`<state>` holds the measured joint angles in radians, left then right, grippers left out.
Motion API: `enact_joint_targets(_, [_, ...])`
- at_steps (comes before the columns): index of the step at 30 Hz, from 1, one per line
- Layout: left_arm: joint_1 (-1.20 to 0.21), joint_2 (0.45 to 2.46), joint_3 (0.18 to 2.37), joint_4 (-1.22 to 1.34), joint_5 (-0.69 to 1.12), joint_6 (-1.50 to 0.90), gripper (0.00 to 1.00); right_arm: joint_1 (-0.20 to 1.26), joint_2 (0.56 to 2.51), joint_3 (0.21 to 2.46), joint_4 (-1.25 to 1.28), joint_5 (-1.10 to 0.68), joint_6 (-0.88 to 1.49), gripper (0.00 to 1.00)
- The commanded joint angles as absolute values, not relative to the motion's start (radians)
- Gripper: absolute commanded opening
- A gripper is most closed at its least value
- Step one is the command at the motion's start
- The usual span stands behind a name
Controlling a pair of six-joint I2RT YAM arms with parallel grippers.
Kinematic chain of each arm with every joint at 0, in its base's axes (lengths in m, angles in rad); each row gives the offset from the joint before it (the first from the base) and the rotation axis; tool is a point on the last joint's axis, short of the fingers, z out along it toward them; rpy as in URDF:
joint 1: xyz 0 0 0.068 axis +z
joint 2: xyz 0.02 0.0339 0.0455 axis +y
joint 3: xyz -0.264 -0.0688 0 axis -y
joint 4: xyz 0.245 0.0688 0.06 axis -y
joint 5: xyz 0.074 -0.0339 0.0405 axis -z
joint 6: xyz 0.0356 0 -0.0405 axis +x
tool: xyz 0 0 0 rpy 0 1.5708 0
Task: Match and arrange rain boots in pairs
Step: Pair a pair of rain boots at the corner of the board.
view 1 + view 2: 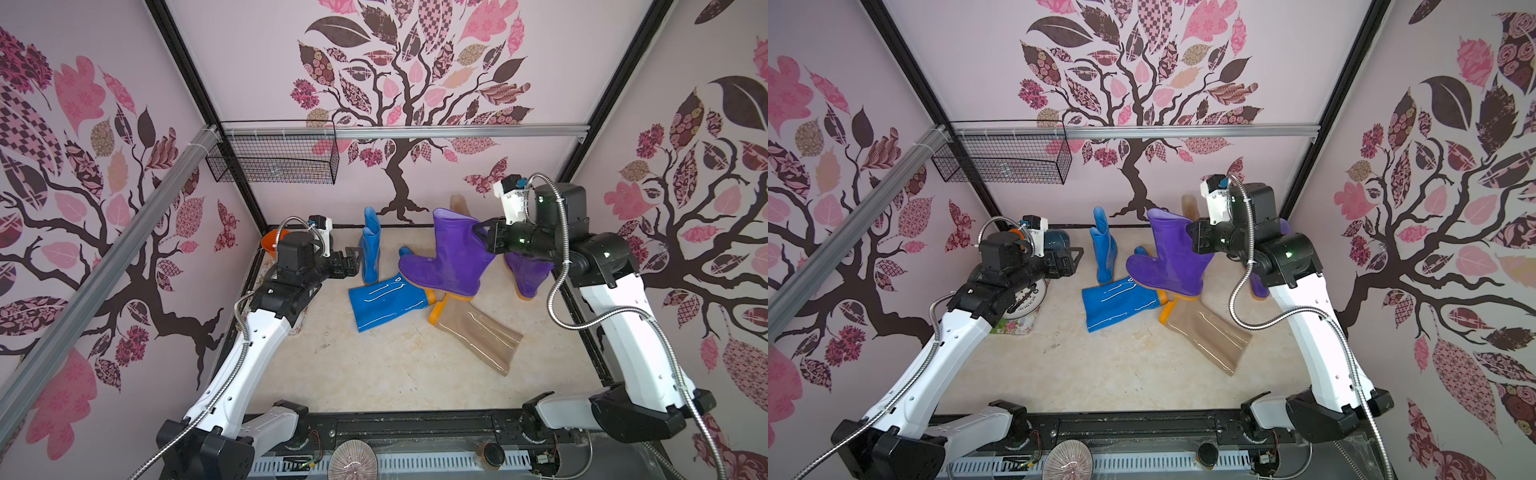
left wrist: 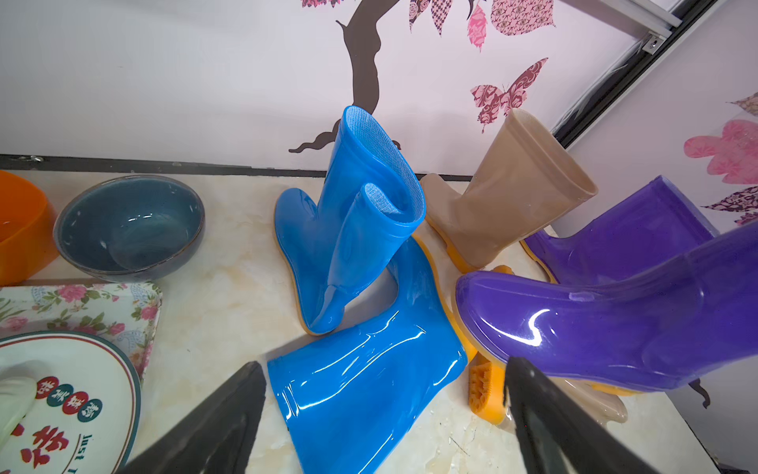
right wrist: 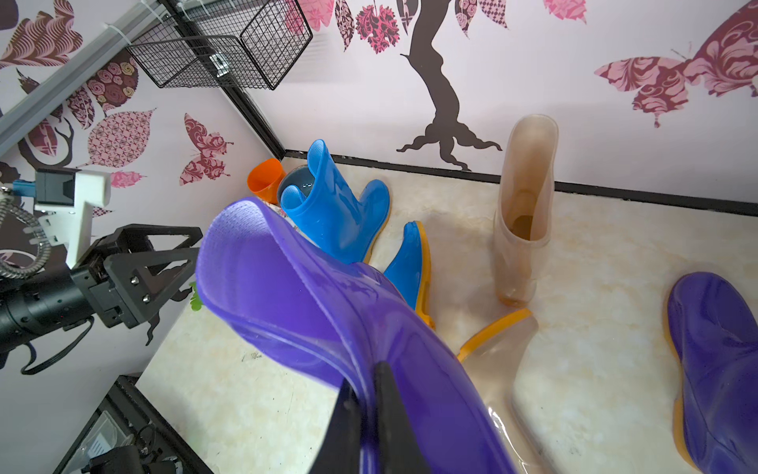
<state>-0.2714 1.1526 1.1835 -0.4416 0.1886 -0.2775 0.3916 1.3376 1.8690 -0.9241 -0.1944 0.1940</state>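
Evidently the right gripper pinches the tilted purple boot by its cuff, probably to swing it toward the other purple boot just beside the gripper; the left gripper hangs wide, empty.

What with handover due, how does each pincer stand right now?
Left pincer: open, holding nothing.
Right pincer: shut on the purple boot, at its top rim.

Left claw, jaws wide: standing blue boot directly ahead, lying blue boot ahead and lower, purple boot beyond both. Bare worktop lies lower, on the claw's side toward the arm bases.
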Motion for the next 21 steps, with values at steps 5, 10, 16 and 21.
enact_joint_targets(5, [-0.279, 1.146, 1.159, -0.404, 0.205, -0.298, 0.94, 0.399, 1.169, 1.795, -0.912, -0.111, 0.207, 0.0])
enact_joint_targets(10, [-0.284, 1.153, 1.166, -0.401, 0.218, -0.307, 0.94, 0.399, 1.105, 1.745, -0.965, -0.025, 0.172, 0.0])
enact_joint_targets(16, [-0.292, 1.158, 1.173, -0.399, 0.219, -0.312, 0.94, 0.399, 1.072, 1.76, -1.029, 0.055, 0.142, 0.0])
enact_joint_targets(21, [-0.294, 1.161, 1.175, -0.403, 0.219, -0.312, 0.94, 0.399, 1.056, 1.76, -1.083, 0.131, 0.114, 0.0])
